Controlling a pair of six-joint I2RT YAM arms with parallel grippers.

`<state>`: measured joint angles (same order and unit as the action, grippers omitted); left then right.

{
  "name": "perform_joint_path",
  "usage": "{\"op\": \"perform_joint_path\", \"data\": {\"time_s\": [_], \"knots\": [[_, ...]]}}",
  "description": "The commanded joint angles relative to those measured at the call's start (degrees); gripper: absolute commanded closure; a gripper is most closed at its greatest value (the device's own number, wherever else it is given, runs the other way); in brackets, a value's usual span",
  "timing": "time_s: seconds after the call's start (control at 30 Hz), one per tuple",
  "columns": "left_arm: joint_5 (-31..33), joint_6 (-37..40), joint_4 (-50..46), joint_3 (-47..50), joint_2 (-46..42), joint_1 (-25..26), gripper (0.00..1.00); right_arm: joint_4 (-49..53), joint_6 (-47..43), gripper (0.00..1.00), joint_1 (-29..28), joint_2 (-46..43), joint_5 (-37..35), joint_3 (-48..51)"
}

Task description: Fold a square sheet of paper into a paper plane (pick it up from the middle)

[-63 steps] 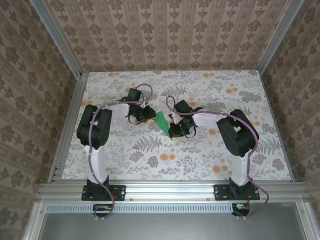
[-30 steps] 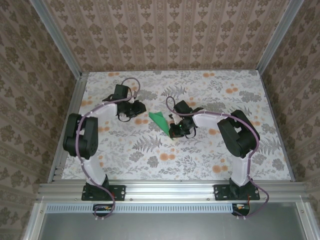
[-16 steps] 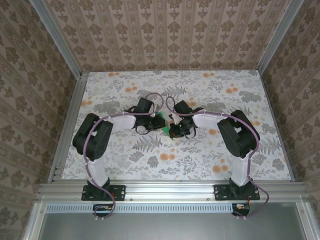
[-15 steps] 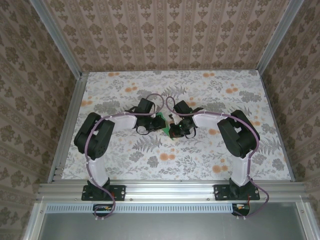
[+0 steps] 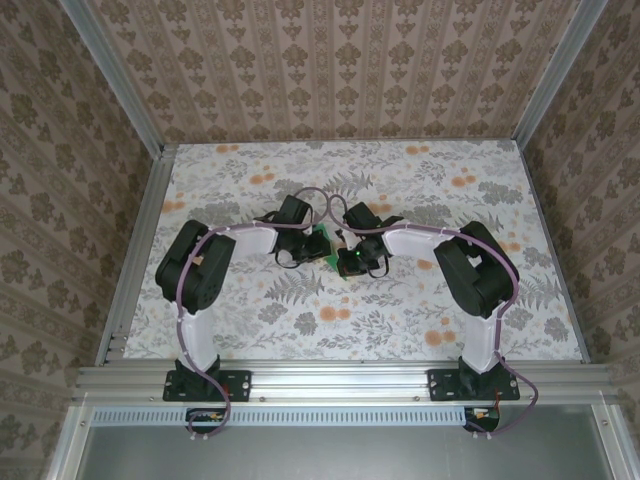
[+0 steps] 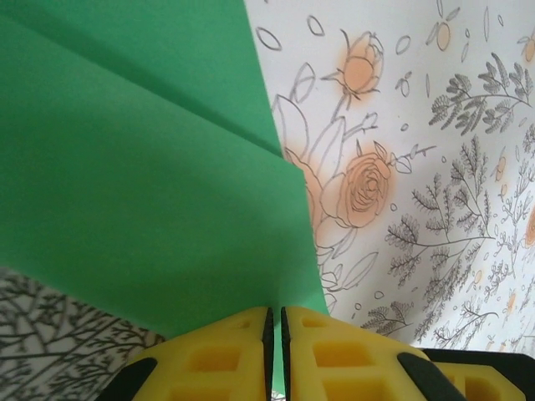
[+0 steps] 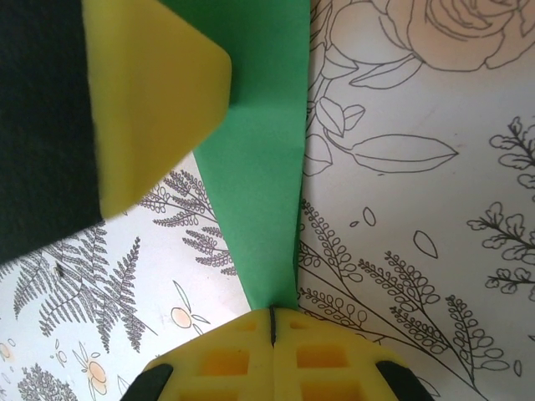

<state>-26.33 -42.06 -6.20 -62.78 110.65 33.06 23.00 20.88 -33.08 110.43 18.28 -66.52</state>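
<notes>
Both arms inward at paper plane (image 6: 125, 167)

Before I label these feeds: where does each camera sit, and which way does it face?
Top external: above and behind the bases, looking down at the table; both arms show, with the left tool and right tool at the paper.
Left wrist: on the left arm, facing along its own shut tool onto folded paper.
Right wrist: on the right arm, facing along its own shut tool at the paper's narrow end.
Shared: both wrist views show green paper against the floral table.
</notes>
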Motion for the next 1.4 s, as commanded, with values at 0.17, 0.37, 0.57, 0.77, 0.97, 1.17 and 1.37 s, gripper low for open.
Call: {"op": "perform_joint_path", "data": {"time_s": [0.17,0.37,0.57,0.77,0.97,1.17,1.37], "knots": [[0.6,2.3,-1.3,-0.4,2.3,-6.0,0.85,12.8,-1.4,0.96,-0.4,6.3,-13.2,4.5],[0.9,3.9,-2.9,-2.5,3.9,-10.0,0.85,13.0,-1.3,0.96,-0.6,6.3,-13.3,4.5],[1.9,5.5,-4.5,-5.1,5.3,-12.2,0.85,13.2,-1.2,0.96,-0.7,6.4,-13.4,4.4],[2.7,6.6,-5.2,-7.5,7.2,-13.4,0.85,13.3,-1.3,0.96,-0.9,6.4,-13.4,4.5],[3.8,7.6,-7.0,-10.0,9.4,-14.8,0.84,13.0,-1.1,0.96,-0.8,6.6,-13.5,4.6],[4.8,8.4,-8.6,-11.5,10.0,-16.8,0.84,12.8,-1.1,0.96,-0.8,6.6,-13.5,4.8],[4.6,9.1,-9.9,-12.8,9.5,-18.6,0.84,12.3,-0.8,0.96,-0.9,6.3,-12.9,4.7]]}}
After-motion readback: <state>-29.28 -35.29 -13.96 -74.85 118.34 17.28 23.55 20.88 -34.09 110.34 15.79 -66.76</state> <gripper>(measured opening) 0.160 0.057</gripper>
